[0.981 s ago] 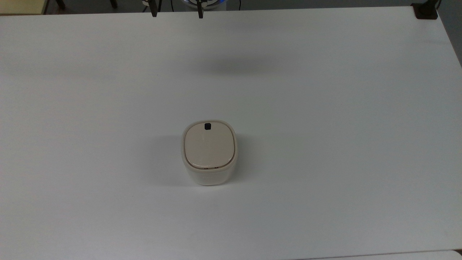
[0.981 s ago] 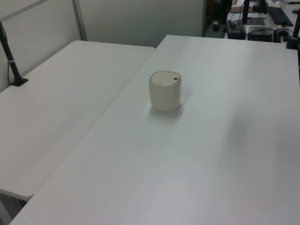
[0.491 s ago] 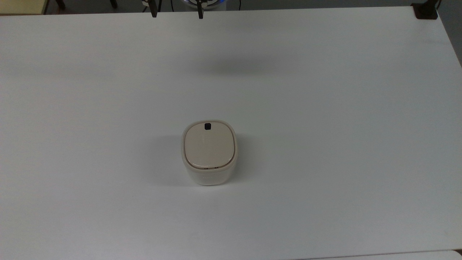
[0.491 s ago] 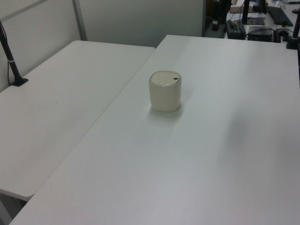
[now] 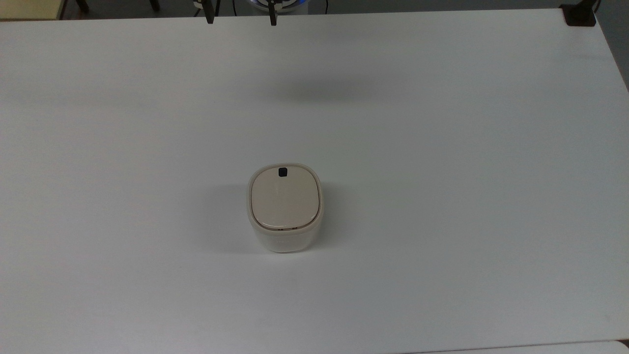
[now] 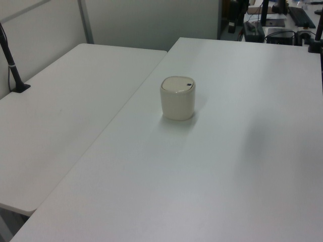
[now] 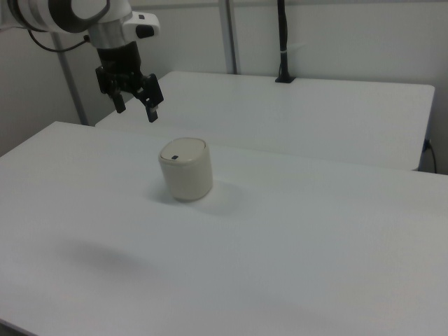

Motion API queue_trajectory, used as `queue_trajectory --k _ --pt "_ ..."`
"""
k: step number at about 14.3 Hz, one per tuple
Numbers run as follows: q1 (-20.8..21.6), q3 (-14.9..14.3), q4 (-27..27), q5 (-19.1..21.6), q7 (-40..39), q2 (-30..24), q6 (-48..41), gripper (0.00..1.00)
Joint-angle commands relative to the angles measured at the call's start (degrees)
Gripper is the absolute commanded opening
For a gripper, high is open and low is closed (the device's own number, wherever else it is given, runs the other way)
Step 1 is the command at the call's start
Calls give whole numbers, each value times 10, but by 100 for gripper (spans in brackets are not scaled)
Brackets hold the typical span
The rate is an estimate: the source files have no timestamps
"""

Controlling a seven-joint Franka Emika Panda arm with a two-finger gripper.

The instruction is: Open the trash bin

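Unmarked trash bin (image 5: pixel 285 209), lid closed

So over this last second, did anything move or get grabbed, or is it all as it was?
Nothing visibly changed. The gripper hangs open at the far table edge in the top view, its fingertips in the same spot, holding nothing. The trash bin sits in the same place on the table, lid shut, black button untouched.

One trash bin (image 5: pixel 285 209), two tables (image 6: pixel 65 126)
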Motion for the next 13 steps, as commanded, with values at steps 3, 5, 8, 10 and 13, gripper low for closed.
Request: queue_trajectory --k 3,5,8,10,13 --pt "3 -3 -14 6 -62 -8 16 100" --pt "3 -3 -14 5 -83 -7 16 100" --pt "2 -3 -14 6 -100 0 17 84" --pt "3 -3 -14 6 -96 5 35 60" --pt "4 -1 -14 5 -85 17 53 25"
